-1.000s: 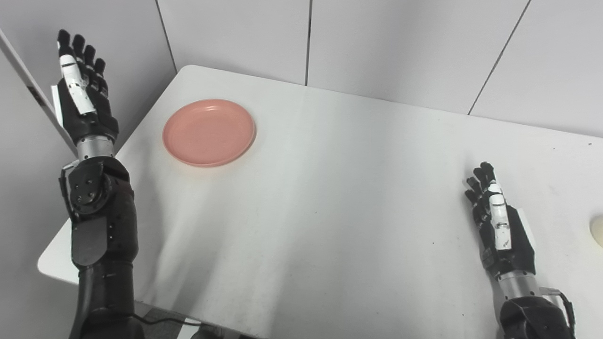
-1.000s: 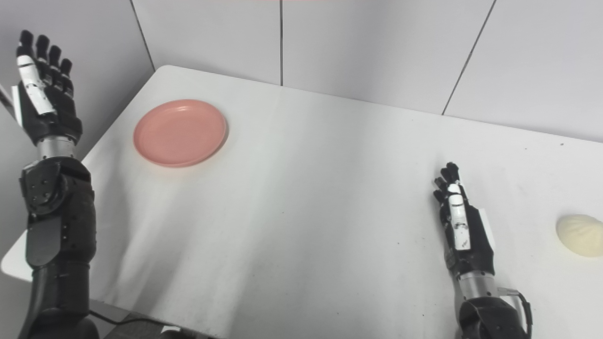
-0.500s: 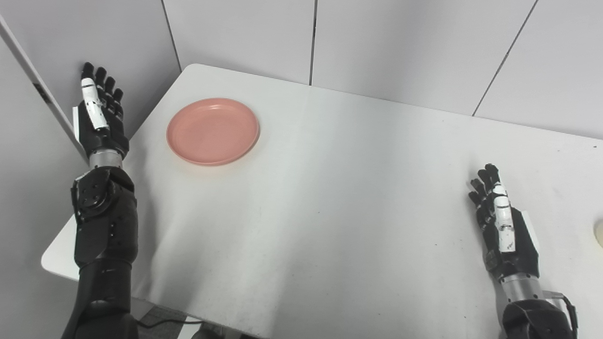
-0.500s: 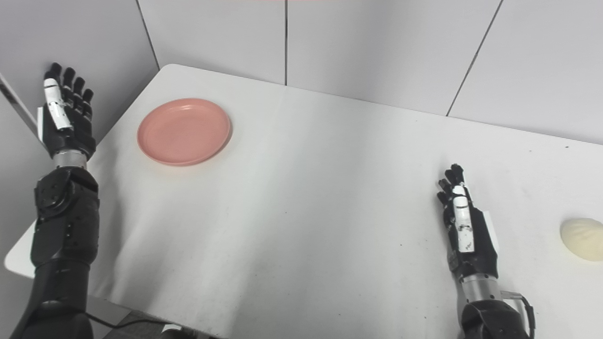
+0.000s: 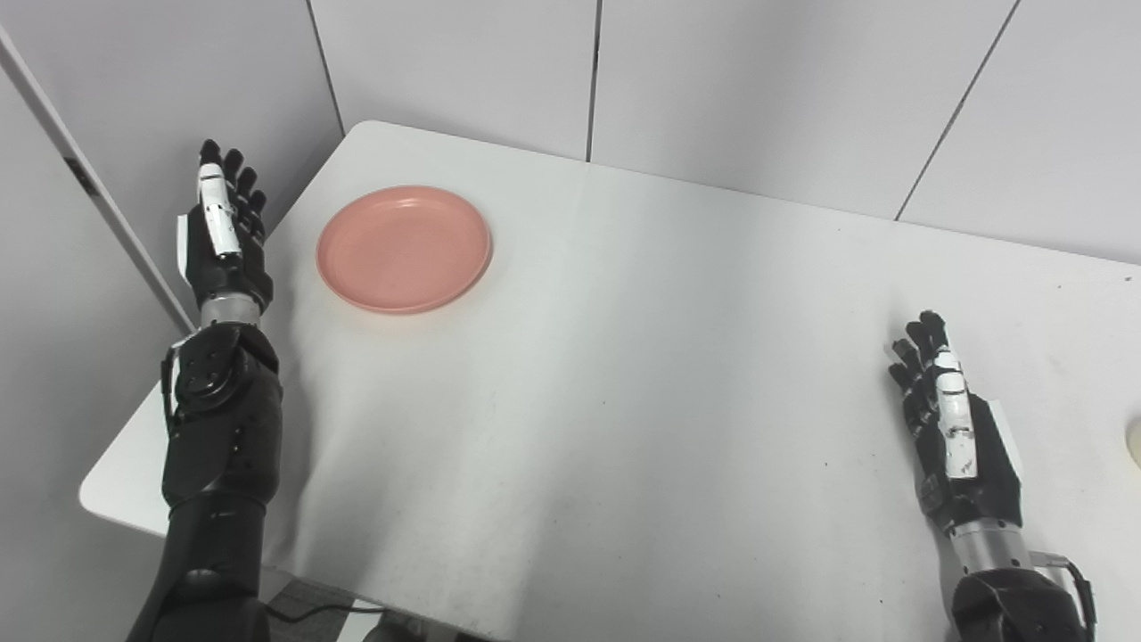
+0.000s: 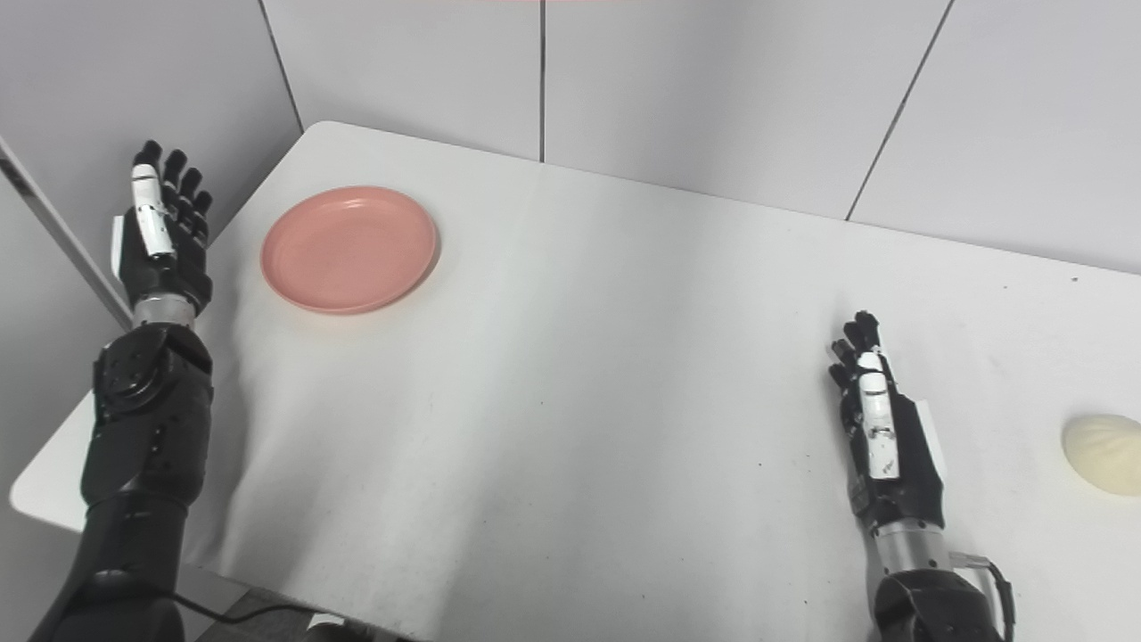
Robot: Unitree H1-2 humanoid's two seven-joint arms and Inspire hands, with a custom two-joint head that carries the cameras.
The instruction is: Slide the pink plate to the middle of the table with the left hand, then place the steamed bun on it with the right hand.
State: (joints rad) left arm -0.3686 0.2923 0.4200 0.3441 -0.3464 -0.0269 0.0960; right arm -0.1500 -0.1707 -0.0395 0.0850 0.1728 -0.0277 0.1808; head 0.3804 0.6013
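The pink plate [image 5: 404, 248] lies flat near the table's far left corner, with nothing on it. My left hand [image 5: 223, 236] is held up at the table's left edge, fingers straight and apart, a short way left of the plate and not touching it. A pale steamed bun [image 6: 1101, 452] sits at the right side of the table. My right hand [image 6: 881, 437] rests open above the table near the front right, left of the bun and clear of it.
The white table [image 5: 624, 357] ends just left of my left arm. Grey wall panels [image 5: 713, 80] stand close behind the far edge and along the left side.
My left hand has come down and to the right, from high beside the wall to the table's left edge near the plate. The right hand, plate and bun stay put.
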